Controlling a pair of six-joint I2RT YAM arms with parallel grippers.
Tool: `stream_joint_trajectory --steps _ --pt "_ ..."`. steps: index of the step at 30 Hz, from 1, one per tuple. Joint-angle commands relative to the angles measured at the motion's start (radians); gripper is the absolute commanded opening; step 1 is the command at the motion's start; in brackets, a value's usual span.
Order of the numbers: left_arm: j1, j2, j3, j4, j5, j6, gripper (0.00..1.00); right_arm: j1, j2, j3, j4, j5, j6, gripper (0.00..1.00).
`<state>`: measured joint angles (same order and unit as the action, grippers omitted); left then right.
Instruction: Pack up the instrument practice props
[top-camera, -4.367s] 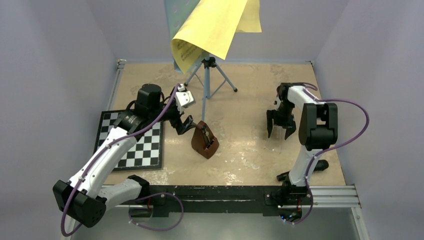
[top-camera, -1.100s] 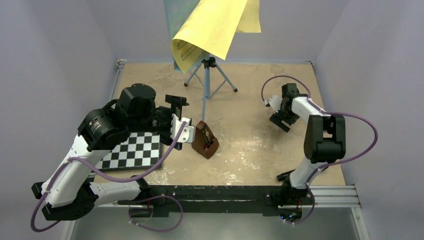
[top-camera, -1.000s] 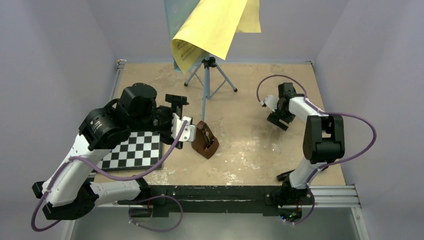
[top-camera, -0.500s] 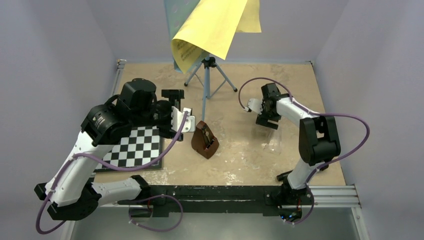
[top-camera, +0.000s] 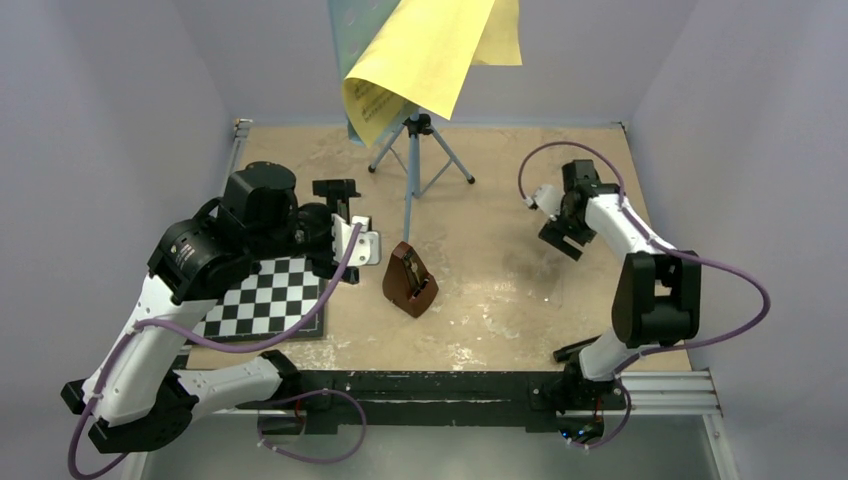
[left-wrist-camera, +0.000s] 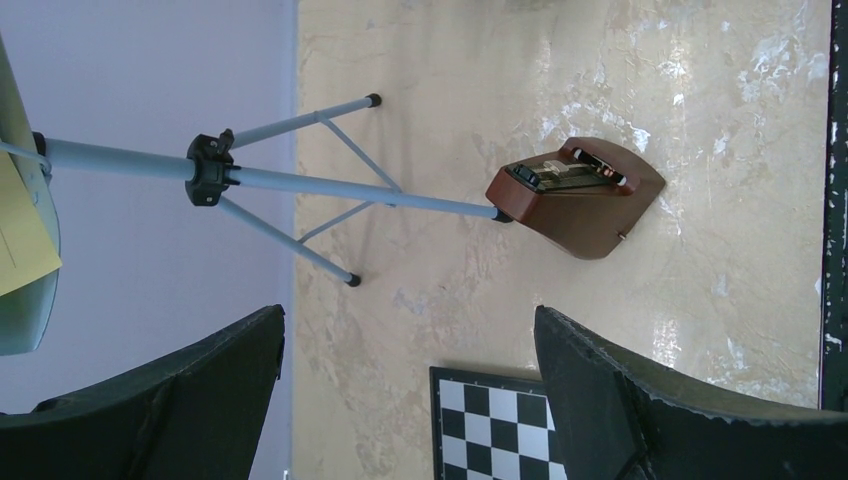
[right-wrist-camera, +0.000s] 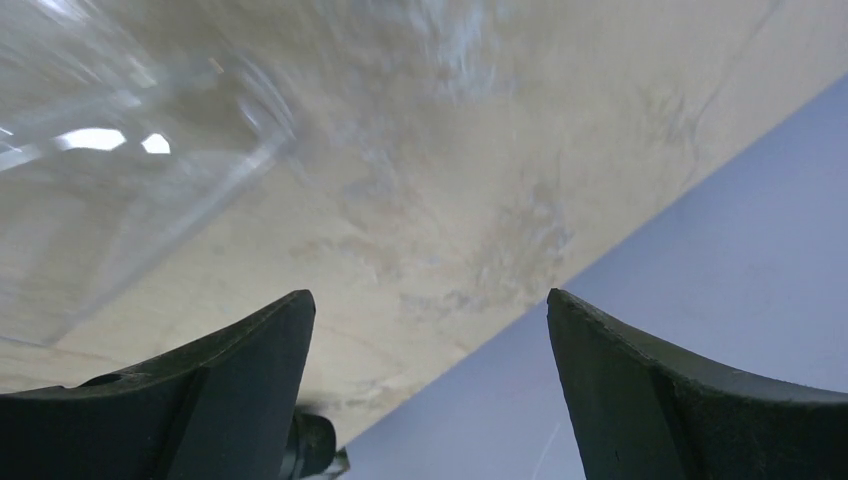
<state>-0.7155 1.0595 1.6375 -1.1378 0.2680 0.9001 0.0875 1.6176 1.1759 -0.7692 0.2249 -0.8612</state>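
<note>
The brown pyramid-shaped metronome (top-camera: 409, 283) stands on the table near the middle, and also shows in the left wrist view (left-wrist-camera: 580, 195). The light-blue music stand (top-camera: 415, 150) stands on its tripod at the back. Yellow music sheets (top-camera: 430, 50) drape over its desk. In the left wrist view the stand's pole (left-wrist-camera: 330, 185) and a corner of a yellow sheet (left-wrist-camera: 20, 240) show. My left gripper (top-camera: 340, 225) is open and empty, raised just left of the metronome (left-wrist-camera: 408, 320). My right gripper (top-camera: 562, 235) is open and empty over the right side of the table (right-wrist-camera: 427, 297).
The black-and-white chessboard (top-camera: 270, 300) lies at the left under my left arm, its corner showing between the fingers in the left wrist view. A clear plastic container (right-wrist-camera: 120, 180) lies on the table below my right gripper, faint in the top view (top-camera: 548, 288). Walls enclose the table.
My left gripper has risen and drawn back left from beside the metronome. My right gripper swung in toward the middle, then back out to the right. The props have not moved.
</note>
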Motion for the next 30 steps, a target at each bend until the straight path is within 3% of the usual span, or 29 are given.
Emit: stream_joint_trajectory --steps 1,4,12,19,30 --pt "0.005 -0.015 -0.010 0.036 0.009 -0.020 1.00 -0.069 -0.040 -0.119 0.119 0.057 -0.166 0.90" --pt "0.007 -0.012 -0.015 0.044 0.004 -0.021 1.00 -0.072 -0.019 -0.153 0.206 0.064 -0.218 0.90" --pt "0.023 0.000 -0.013 0.038 0.002 -0.029 1.00 -0.022 0.063 -0.092 0.207 0.064 -0.224 0.90" --pt "0.044 -0.002 -0.013 0.042 -0.003 -0.023 1.00 0.030 0.065 -0.126 0.227 0.081 -0.329 0.91" --pt "0.058 -0.027 -0.014 0.034 -0.013 0.001 1.00 0.053 0.066 -0.116 0.132 0.031 -0.495 0.93"
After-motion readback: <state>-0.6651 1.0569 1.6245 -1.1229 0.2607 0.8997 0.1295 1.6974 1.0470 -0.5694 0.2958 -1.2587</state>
